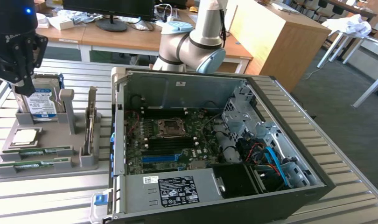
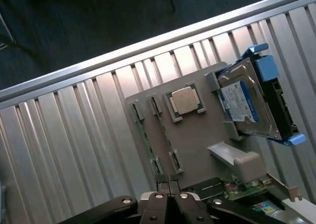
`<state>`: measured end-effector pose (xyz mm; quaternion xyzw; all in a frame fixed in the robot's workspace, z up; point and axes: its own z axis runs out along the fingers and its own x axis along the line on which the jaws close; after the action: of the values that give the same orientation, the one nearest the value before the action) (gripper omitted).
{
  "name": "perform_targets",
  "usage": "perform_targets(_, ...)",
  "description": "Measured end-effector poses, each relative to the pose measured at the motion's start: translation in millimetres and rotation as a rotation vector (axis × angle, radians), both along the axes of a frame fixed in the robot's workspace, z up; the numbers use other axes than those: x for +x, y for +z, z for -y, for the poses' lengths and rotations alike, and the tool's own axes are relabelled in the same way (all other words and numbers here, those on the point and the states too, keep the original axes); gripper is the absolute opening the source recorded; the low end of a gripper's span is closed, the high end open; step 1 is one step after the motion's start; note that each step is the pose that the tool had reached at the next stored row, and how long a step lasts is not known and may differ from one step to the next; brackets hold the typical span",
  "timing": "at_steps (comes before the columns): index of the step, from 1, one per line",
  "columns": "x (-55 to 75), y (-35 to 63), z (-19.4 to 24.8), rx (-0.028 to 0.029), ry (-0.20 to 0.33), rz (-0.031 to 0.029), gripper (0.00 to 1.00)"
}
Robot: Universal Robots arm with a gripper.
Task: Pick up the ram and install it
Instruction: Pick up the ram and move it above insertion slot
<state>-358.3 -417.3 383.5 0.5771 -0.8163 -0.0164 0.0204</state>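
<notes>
Two ram sticks, green with white labels, lie in slots at the front of a grey holder tray (image 1: 52, 175): one ram stick (image 1: 38, 151) behind, the other ram stick (image 1: 32, 163) in front. My black gripper (image 1: 25, 89) hangs above the tray's far end, over the hard drive (image 1: 43, 100), well above the ram. Its fingers are shut together with nothing between them. In the wrist view my gripper (image 2: 168, 178) points down at the tray, where two ram sticks show edge-on. The open computer case (image 1: 176, 88) shows the motherboard's memory slots (image 1: 167, 145).
The tray also holds a square silver processor (image 1: 26, 136) and an upright expansion card (image 1: 89, 121). The case sits close to the tray on the exterior view's right, its wall rising above the tray. The slatted metal table (image 1: 45, 205) ends in a rail near the tray.
</notes>
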Motion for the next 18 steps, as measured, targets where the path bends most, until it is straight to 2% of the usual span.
perform_targets(12, 0.0, -0.4, 0.0, 0.0001, 0.136, 0.0, 0.1)
perform_targets(18, 0.0, -0.5, 0.0, 0.0001, 0.184, -0.0001, 0.1)
